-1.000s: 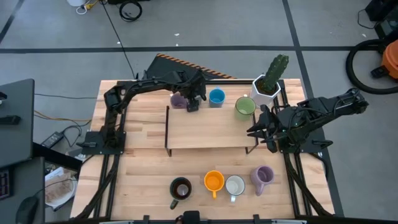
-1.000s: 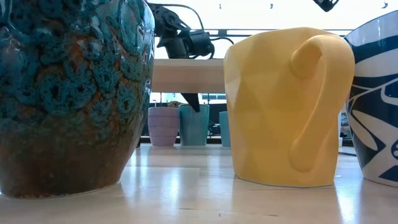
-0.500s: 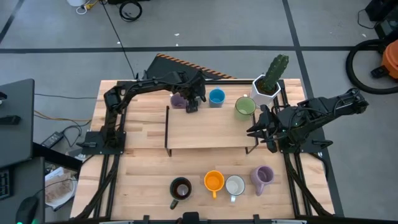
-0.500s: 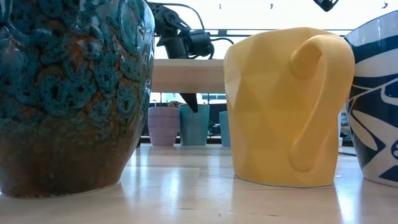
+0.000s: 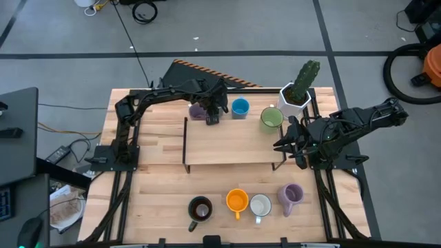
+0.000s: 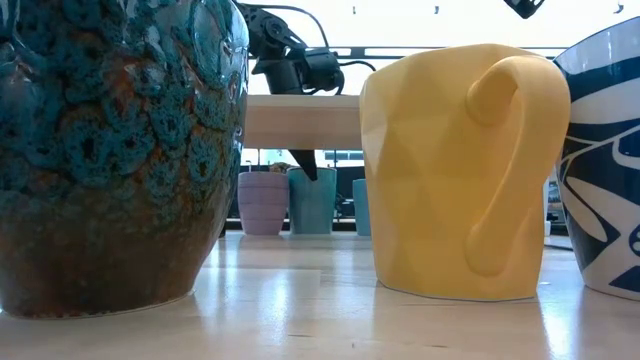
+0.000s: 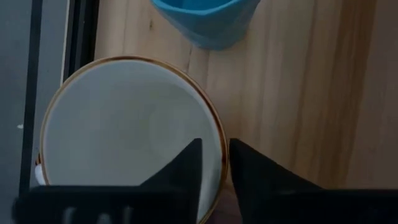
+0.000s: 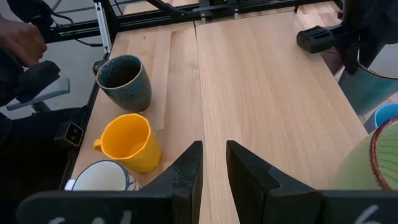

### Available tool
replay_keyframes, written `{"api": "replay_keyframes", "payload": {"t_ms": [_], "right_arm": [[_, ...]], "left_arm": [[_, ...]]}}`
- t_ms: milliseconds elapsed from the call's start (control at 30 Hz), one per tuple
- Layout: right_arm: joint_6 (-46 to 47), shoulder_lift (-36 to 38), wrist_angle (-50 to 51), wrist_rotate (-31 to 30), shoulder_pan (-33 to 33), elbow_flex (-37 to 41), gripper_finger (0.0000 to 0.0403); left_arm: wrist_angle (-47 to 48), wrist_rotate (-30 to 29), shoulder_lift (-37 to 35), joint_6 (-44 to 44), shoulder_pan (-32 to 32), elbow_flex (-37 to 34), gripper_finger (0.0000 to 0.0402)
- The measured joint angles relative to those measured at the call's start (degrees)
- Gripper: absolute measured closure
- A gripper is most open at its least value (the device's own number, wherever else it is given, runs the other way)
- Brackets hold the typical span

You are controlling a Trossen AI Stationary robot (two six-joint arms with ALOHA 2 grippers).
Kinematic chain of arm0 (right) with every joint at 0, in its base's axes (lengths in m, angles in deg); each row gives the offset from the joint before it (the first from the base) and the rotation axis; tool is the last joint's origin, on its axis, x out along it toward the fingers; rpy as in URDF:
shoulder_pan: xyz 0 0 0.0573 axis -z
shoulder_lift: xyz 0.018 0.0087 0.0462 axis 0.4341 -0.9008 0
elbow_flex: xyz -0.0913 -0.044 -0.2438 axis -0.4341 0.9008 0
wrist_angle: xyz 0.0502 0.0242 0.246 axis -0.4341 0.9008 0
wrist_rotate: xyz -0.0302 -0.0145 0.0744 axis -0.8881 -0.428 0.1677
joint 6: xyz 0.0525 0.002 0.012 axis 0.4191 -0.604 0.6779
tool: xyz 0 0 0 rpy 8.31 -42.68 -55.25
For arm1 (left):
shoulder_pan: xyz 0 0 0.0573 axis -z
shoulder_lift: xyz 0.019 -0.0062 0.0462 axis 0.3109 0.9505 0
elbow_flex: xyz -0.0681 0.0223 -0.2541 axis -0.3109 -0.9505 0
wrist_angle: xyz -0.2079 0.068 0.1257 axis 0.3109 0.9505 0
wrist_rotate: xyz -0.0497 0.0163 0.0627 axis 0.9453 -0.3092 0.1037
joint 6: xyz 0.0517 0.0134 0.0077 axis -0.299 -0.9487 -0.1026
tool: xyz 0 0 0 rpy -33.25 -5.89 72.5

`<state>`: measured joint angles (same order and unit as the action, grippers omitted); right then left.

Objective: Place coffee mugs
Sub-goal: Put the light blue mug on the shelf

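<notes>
Near row, front edge of table (image 5: 158,207): dark mug (image 5: 200,209), orange mug (image 5: 236,200), white mug (image 5: 260,204), purple mug (image 5: 291,195), all upright, apart.

Mid: low wooden shelf (image 5: 231,145). Right gripper (image 5: 286,142) waits at its right end, fingers a narrow gap apart, holding nothing.

Far row behind the shelf: lavender mug (image 5: 198,111), teal mug, blue mug; green mug (image 5: 271,118) on the shelf's back right corner.

Left gripper (image 7: 214,163) at the teal mug (image 7: 127,134): fingers pinched on its rim, one inside, one outside. Mug: pale inside, thin brown lip, upright, just left of the blue mug (image 7: 208,18).

Advice: lift straight up and clear the blue mug before moving sideways; thin rim grip could let it tilt.
</notes>
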<state>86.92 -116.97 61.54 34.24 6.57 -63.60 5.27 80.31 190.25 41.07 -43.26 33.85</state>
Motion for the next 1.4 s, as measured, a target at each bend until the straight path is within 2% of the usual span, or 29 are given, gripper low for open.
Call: {"api": "replay_keyframes", "payload": {"t_ms": [200,567,900,1200,1400], "right_arm": [[0.00,0.00,0.00,0.00,0.00,0.00,0.0325],[0.72,0.01,0.02,0.02,-0.02,0.00,0.0325],[1.57,0.02,0.02,0.02,-0.02,0.00,0.0325],[2.35,0.13,0.10,0.02,0.00,0.00,0.0325],[3.40,0.15,1.18,0.02,0.00,-0.87,0.0325]], "left_arm": [[1.03,-0.39,0.25,-0.25,0.02,1.16,0.0375],[5.43,-0.27,0.48,-0.02,0.02,8.06,0.0375],[11.48,1.01,0.24,-1.54,0.37,18.87,0.0375],[16.59,11.97,0.11,1.02,0.99,29.93,0.0375],[21.01,12.77,0.11,2.75,4.69,34.43,0.0375]]}}
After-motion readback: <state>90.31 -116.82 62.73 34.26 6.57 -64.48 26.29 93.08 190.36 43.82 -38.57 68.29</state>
